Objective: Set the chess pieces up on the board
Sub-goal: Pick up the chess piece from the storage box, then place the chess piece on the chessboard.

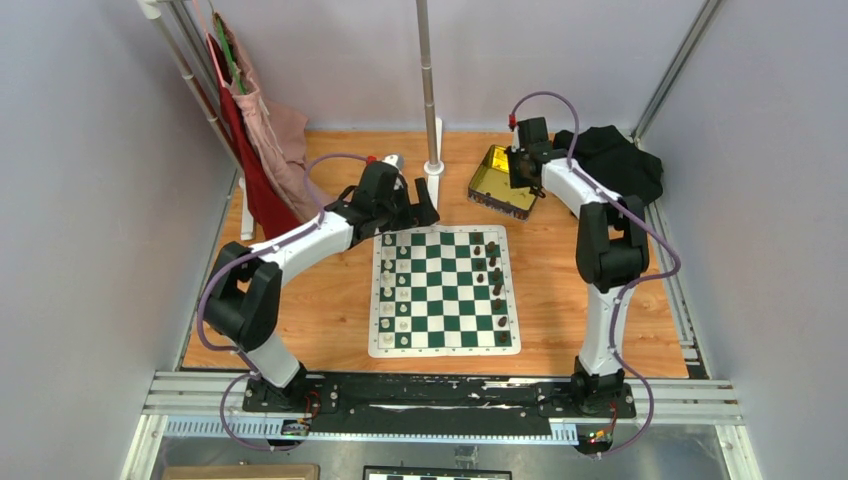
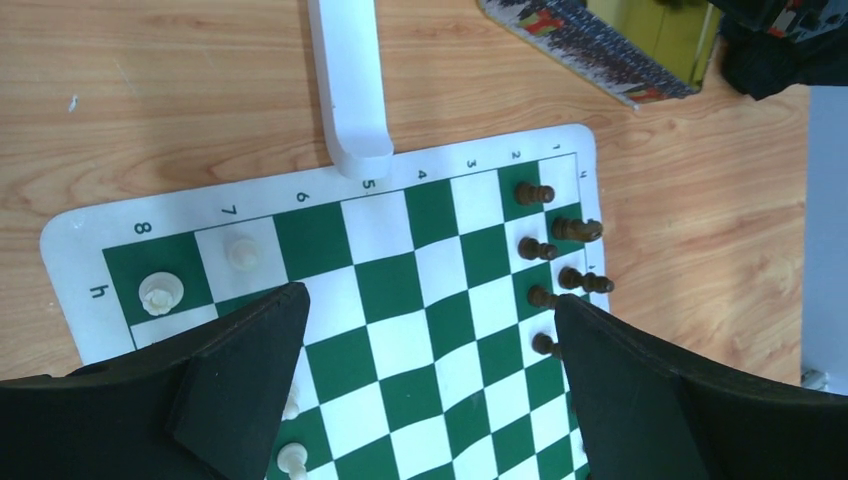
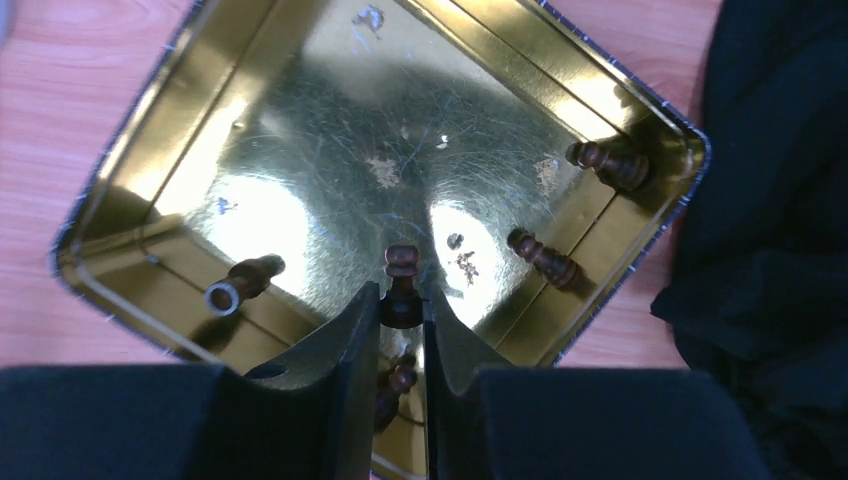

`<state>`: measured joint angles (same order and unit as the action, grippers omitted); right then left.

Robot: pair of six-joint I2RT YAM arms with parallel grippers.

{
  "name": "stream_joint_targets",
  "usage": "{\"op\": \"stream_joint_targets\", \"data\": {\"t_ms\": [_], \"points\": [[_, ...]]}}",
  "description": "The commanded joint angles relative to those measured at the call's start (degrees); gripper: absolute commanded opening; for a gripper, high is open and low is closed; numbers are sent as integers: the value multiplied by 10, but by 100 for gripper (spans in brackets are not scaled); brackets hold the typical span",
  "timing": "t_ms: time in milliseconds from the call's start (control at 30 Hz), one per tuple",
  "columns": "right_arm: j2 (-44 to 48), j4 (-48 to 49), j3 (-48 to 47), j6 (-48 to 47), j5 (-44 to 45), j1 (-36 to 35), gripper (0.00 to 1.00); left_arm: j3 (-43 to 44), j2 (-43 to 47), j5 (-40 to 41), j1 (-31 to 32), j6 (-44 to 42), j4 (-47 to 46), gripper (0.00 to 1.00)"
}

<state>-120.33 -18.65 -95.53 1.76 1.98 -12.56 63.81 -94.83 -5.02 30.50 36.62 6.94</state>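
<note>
I work in a robotics lab cell, not a home. Plain pale grey panel walls (image 1: 90, 200) box in a bare orange-brown wooden tabletop (image 1: 330, 310). My white and black left arm (image 1: 300, 235) and right arm (image 1: 600, 250) are bolted to a flat black base plate (image 1: 440, 392) on silver aluminium rails (image 1: 690, 405), with purple cables (image 1: 660, 270) looping along them. A bare metal pole (image 1: 428, 80) stands at the far wall, and slanted metal frame bars (image 1: 680, 65) brace the corner.
</note>
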Motion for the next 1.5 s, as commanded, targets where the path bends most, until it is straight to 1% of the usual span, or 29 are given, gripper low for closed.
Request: {"op": "stream_joint_targets", "data": {"t_ms": [0,67,300,400,467,600,667,833,933,1033,1133,1400,1467], "points": [[66,65,44,-15,12,-22,9,2,39,-3,-3,4,-8,100],[89,79,65,-32,8,-31,9,9,46,-7,-3,11,-7,100],[194,133,163,-33,-11,-79,9,55,43,-22,-4,37,-15,100],[241,152,216,-30,-39,-105,9,69,31,-35,-5,59,-40,100],[273,160,245,-32,-42,-127,9,66,27,-42,-6,77,-64,100],[338,181,308,-31,-39,-176,8,39,28,-52,-6,111,-131,100],[368,207,339,-26,-39,-199,8,20,30,-56,-6,126,-156,100],[432,249,411,-21,-34,-246,7,-42,46,-75,-6,162,-216,95],[464,269,446,0,-30,-265,7,-73,61,-84,-5,177,-227,93],[478,277,461,-3,-21,-277,6,-108,85,-78,1,189,-248,92],[482,294,475,1,-20,-281,6,-117,103,-74,12,188,-249,92],[464,328,485,3,-21,-292,4,-125,128,-78,27,195,-249,84],[462,335,486,2,-20,-294,4,-125,129,-81,28,194,-249,79]]}}
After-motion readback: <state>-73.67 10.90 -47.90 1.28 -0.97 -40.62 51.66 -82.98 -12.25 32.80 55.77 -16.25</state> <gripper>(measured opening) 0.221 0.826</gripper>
